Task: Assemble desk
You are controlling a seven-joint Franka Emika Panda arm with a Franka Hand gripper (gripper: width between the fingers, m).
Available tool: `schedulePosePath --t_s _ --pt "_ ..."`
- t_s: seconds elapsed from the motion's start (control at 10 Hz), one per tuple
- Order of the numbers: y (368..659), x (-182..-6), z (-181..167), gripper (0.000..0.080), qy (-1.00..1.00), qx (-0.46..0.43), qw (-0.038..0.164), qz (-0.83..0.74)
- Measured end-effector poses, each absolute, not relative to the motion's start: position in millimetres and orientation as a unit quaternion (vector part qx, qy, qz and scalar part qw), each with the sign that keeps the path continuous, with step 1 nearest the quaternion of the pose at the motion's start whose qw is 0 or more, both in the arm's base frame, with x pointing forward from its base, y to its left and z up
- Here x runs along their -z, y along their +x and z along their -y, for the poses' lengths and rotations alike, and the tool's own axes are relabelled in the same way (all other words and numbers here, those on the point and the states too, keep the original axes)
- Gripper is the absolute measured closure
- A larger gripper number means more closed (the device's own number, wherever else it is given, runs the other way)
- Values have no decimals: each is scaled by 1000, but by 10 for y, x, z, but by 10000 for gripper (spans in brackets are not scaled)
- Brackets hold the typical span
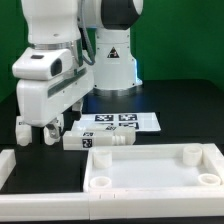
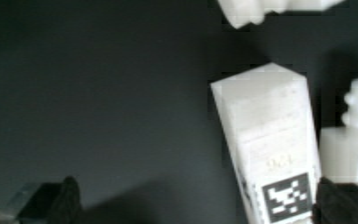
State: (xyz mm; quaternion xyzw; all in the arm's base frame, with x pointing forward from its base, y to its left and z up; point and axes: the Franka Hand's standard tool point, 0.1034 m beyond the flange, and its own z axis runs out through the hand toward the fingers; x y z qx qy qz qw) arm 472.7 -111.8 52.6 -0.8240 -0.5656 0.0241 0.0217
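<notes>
The exterior camera stands in front of the counter (image 1: 170,105), a little above its surface, facing the arm's base (image 1: 112,60) across the tabletop slab (image 1: 150,172) that fills its foreground. The tagged leg (image 1: 95,140) lies mid-frame just behind that slab, at middling range. The wrist camera looks steeply down from close above the same leg (image 2: 265,125), which runs long and slightly blurred over the black counter (image 2: 87,100). Both views share the leg, its tag and the dark counter around it.
</notes>
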Motion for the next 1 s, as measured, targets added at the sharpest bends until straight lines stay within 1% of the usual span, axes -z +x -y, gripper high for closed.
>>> schedulePosePath --t_s 0.1,0.2,0.3,0.5,0.6,1.0 --pt "4707 -512 1144 151 -821 -23 20 570" --pt "4600 -449 1185 151 -818 -24 18 575" --pt "4443 -367 1184 151 -819 -34 28 572" --pt "4239 -245 1147 151 -826 -39 27 562" --pt "4205 -204 1147 151 -826 -43 30 561" --pt "4317 -155 1100 151 -832 -43 27 552"
